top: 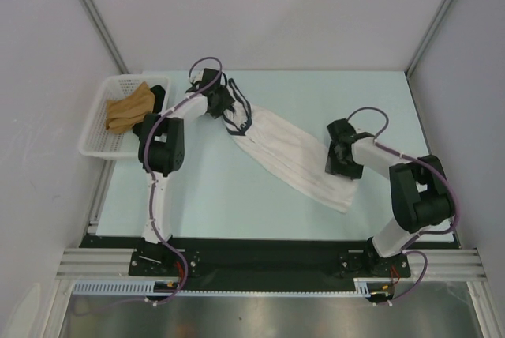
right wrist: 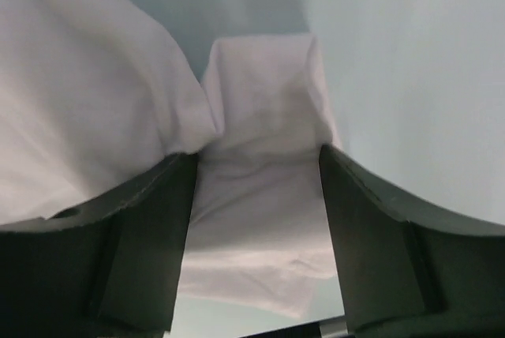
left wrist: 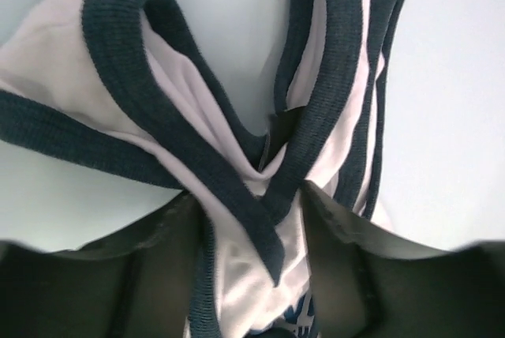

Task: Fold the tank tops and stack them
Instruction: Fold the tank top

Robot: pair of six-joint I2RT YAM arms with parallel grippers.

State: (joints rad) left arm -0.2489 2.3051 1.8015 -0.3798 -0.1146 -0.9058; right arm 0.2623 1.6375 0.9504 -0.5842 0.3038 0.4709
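Note:
One white tank top [top: 288, 152] with navy trim stretches diagonally across the table between my two grippers. My left gripper [top: 230, 114] is closing on its strap end. In the left wrist view the navy-trimmed straps [left wrist: 237, 172] bunch between the fingers [left wrist: 347, 267], and a bit of blue print shows low down. My right gripper [top: 342, 161] is open over the plain hem end. In the right wrist view white cloth [right wrist: 256, 196] fills the gap between the fingers [right wrist: 379, 243], and its free edge hangs below. I see no second tank top.
A white plastic basket [top: 95, 129] stands at the table's left edge with a tan cloth [top: 129, 107] in it. The pale table [top: 237, 196] ends at grey walls at the back and both sides. The arm bases sit on the black rail [top: 260, 259] at the near edge.

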